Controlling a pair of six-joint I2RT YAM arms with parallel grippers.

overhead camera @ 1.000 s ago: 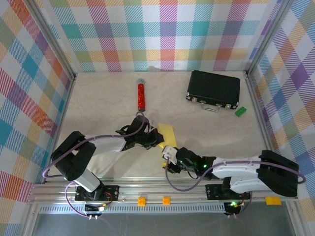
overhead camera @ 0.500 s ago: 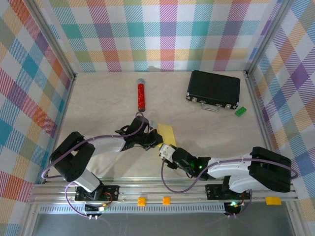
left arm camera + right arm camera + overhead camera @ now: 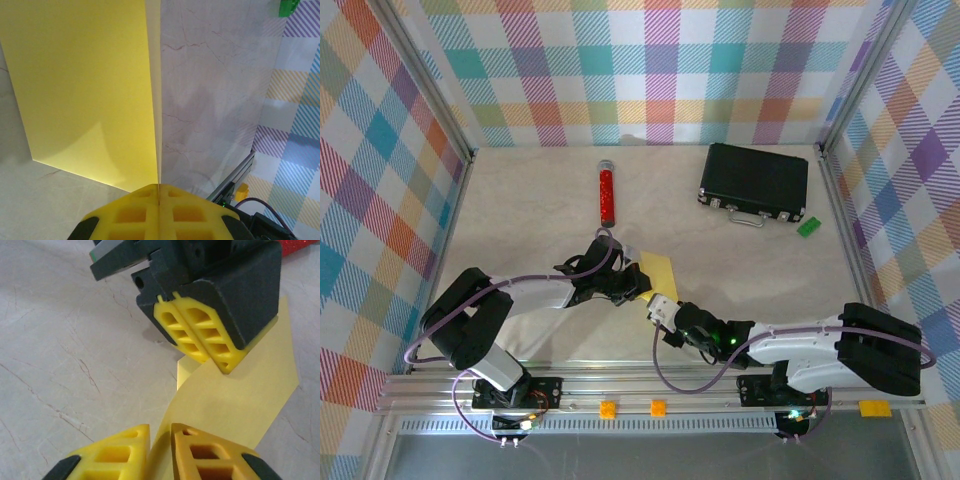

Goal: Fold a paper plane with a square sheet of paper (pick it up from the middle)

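Two tools are meeting over the yellow sheet (image 3: pixel 661 268), near the middle of the desk's (image 3: pixel 520 200) front half. Left tool (image 3: pixel 216 365) is sitting with its fingers pressed together on the sheet's far part, apparently pinching it at a fold line. Right tool (image 3: pixel 160 432) is standing with its fingers all but together, the sheet's near edge running up between them, so it is still closing on the paper. Between the two tools the sheet is arching clear of the desk.

Risk is lying in the coming shared hold. If either arm is pulling away while both are gripping, the thin paper is likely to tear or slide out of one pinch, leaving the next crease crooked. With the tools this near each other, a small misjudged move could also be knocking fingers together and crumpling the sheet. No dart shape is showing yet, so most of the folding is judged to be ahead.

One container, the black case (image 3: pixel 754 178), is lying shut at the far right; what it is holding cannot be told. A green block (image 3: pixel 808 227) is lying just beside its near right corner, outside it, and a red cylinder (image 3: pixel 607 195) is lying well apart to its left.
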